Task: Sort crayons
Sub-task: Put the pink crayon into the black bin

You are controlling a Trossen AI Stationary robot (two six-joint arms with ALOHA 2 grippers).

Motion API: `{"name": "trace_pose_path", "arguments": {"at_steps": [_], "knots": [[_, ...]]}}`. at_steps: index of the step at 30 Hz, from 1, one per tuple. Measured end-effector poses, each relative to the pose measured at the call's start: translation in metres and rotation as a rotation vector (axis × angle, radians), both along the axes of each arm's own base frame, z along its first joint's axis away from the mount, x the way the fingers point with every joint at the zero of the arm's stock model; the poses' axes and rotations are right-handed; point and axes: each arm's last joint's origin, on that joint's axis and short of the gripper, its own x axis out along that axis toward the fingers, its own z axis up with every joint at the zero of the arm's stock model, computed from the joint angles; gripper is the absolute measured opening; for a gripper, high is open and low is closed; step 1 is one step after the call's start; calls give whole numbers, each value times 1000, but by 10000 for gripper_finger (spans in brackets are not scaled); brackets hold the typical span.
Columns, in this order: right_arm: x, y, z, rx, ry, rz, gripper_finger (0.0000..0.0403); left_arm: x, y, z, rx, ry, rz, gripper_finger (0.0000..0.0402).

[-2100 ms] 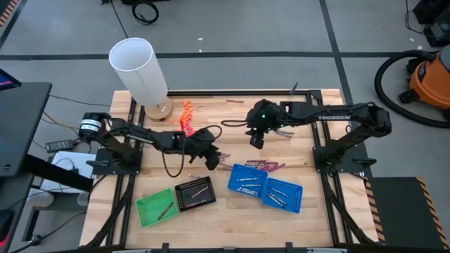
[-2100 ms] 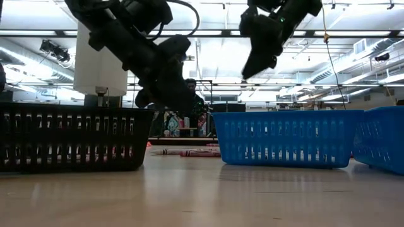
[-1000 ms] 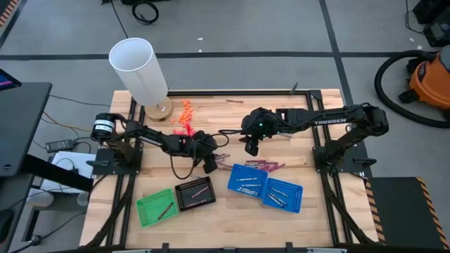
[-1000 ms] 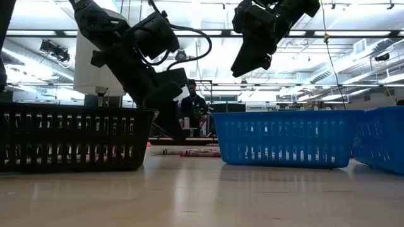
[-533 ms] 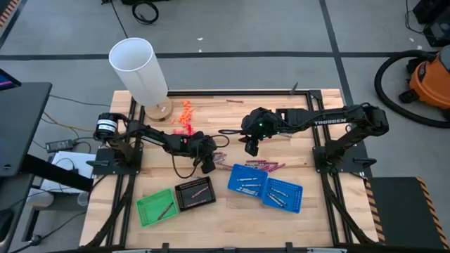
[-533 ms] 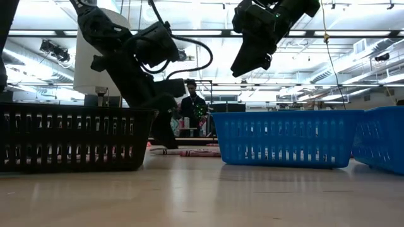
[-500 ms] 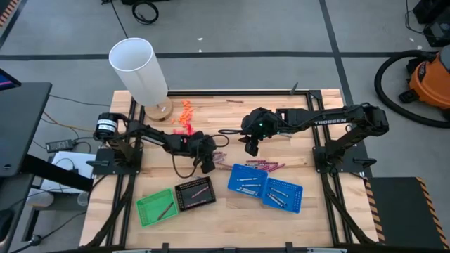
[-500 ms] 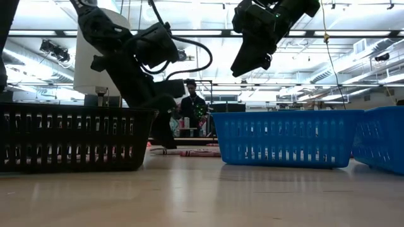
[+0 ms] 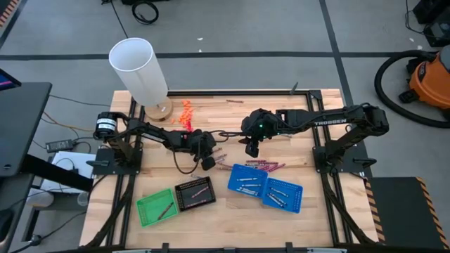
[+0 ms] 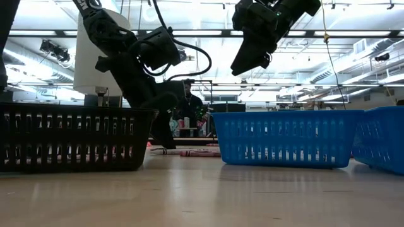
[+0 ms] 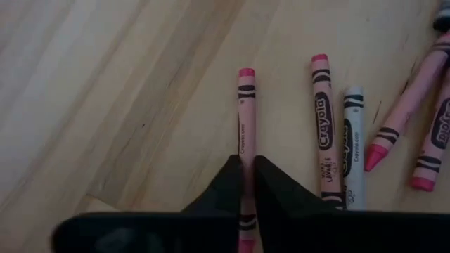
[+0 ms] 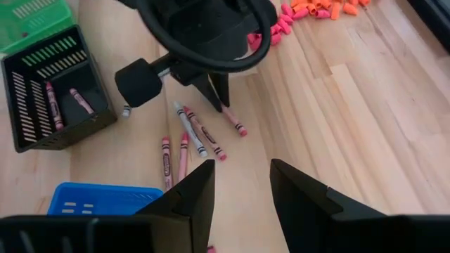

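Left wrist view: left end effector (image 11: 247, 169) clenched on a pink crayon (image 11: 245, 112) lying on the worktop (image 11: 105, 91), more crayons (image 11: 337, 140) just beside; right end effector (image 9: 252, 149) hovers released.

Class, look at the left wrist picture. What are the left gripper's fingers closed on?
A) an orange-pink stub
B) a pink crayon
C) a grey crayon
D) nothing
B: the left gripper pinches a pink crayon lying on the wooden table, apart from the grey crayon beside it.
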Motion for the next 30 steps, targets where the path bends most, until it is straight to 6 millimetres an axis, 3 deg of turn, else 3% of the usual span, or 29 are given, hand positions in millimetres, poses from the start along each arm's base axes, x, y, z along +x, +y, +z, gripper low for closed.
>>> {"name": "trace_pose_path", "arguments": {"at_steps": [11,20,30], "knots": [[0,-1,0,-39,8,15,145,2,-6,14,-54,-53,97,17],[-4,-5,-2,-44,48,-4,146,-5,-29,64,-70,-233,65,16],[-3,-12,0,-90,29,32,146,-31,-63,107,-194,-348,73,16]]}}
